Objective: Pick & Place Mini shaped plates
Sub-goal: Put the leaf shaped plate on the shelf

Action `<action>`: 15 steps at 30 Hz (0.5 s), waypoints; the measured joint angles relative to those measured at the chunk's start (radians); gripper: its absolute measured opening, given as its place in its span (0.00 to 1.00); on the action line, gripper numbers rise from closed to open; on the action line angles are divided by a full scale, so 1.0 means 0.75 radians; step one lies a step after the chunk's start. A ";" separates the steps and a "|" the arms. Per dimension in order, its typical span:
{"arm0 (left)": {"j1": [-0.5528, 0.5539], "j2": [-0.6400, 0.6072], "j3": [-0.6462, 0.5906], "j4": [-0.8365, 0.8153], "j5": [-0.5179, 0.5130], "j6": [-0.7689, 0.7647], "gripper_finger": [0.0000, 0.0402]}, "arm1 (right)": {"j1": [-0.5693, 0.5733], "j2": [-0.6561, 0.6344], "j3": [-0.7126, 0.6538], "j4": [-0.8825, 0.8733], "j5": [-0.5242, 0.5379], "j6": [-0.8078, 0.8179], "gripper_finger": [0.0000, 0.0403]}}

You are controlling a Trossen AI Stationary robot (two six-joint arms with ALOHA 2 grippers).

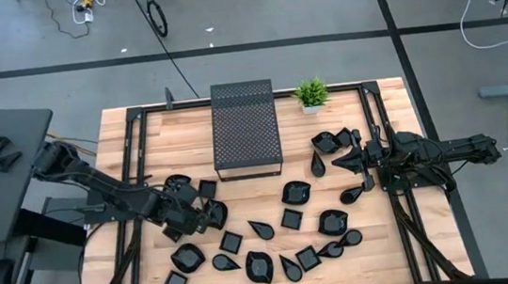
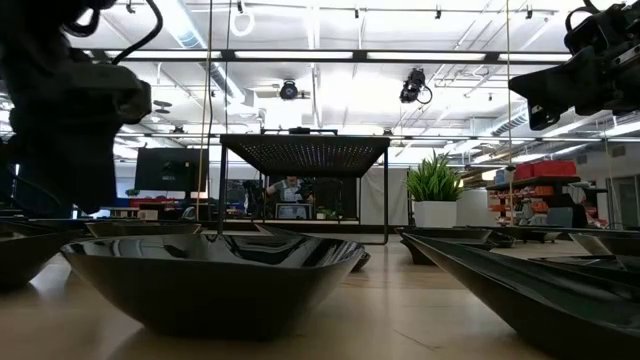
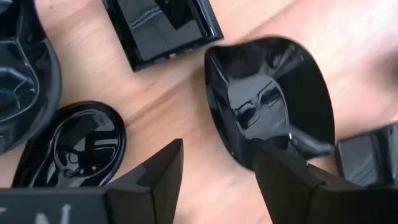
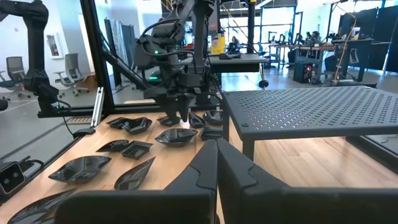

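From above, the plates (image 1: pixel 260 266) lie scattered over the table (image 1: pixel 145 276); none appears moved yet. The left wrist view shows the left gripper (image 3: pixel 217 165) open just above a leaf plate (image 3: pixel 267 99). The right gripper (image 4: pixel 216 163) waits closed, empty.

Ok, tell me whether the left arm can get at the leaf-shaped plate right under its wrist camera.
Probably yes: the left claw is open just above the leaf-shaped plate, one finger already at its rim, and nothing lies between them.
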 joint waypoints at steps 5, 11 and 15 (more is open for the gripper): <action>0.050 0.054 0.000 0.028 0.001 -0.053 0.39 | 0.001 0.000 0.000 0.000 0.000 0.000 0.01; 0.097 0.148 0.000 0.105 0.055 -0.057 0.31 | 0.000 0.000 0.000 0.000 0.000 0.000 0.01; 0.106 0.172 0.000 0.136 0.067 -0.053 0.28 | 0.000 0.000 0.001 0.000 0.000 0.000 0.01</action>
